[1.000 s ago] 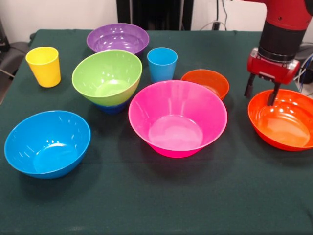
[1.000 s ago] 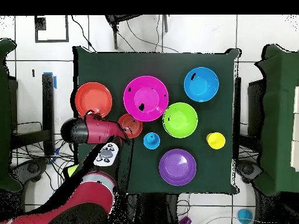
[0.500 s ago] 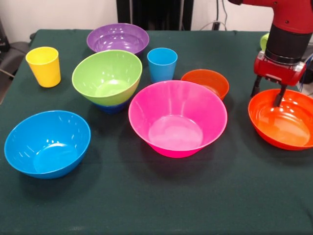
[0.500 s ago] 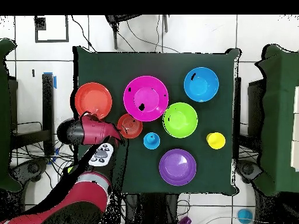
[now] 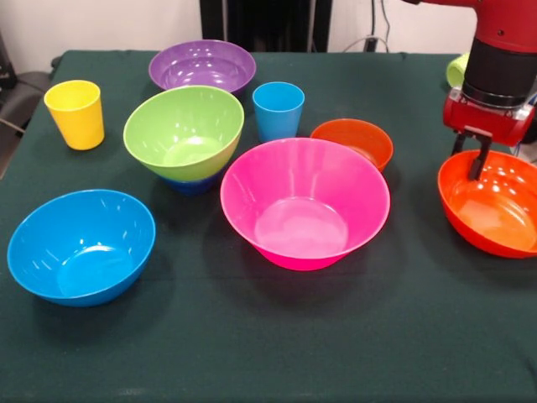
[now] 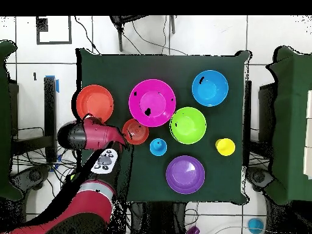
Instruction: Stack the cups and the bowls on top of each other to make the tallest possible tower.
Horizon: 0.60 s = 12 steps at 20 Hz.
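While hand (image 5: 472, 156) clamps orange-red bowl (image 5: 491, 210) rim, lime green bowl (image 5: 185, 130) sits nested atop dark blue bowl (image 5: 190, 184).

Your green-clothed table (image 5: 277, 353) carries — bowls: purple (image 5: 202, 65) at far edge, light blue (image 5: 81, 245) front-left, pink (image 5: 304, 204) central, orange-red (image 5: 492, 203) at right edge — yellow cup (image 5: 75, 114) far-left.

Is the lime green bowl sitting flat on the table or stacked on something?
Stacked. The lime green bowl rests upright on a small dark blue bowl whose edge shows beneath it in the front view.
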Each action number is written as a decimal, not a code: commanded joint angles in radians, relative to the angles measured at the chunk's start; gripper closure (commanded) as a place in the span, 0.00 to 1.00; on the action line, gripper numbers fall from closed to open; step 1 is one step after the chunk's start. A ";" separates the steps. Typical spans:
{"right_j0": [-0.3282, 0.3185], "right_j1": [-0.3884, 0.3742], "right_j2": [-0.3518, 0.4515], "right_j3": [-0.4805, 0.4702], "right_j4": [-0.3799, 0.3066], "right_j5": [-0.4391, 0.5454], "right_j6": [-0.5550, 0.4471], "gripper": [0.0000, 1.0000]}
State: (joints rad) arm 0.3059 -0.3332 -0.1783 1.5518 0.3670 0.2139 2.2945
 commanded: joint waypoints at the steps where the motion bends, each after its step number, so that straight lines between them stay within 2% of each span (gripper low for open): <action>1: -0.026 0.055 0.124 -0.064 0.014 0.073 0.098 1.00; 7: -0.025 0.033 0.116 -0.058 0.004 0.091 0.093 1.00; 12: -0.035 -0.051 0.119 -0.010 -0.024 0.148 0.056 1.00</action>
State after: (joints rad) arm 0.2915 -0.3483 -0.1770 1.5385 0.3665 0.2258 2.2945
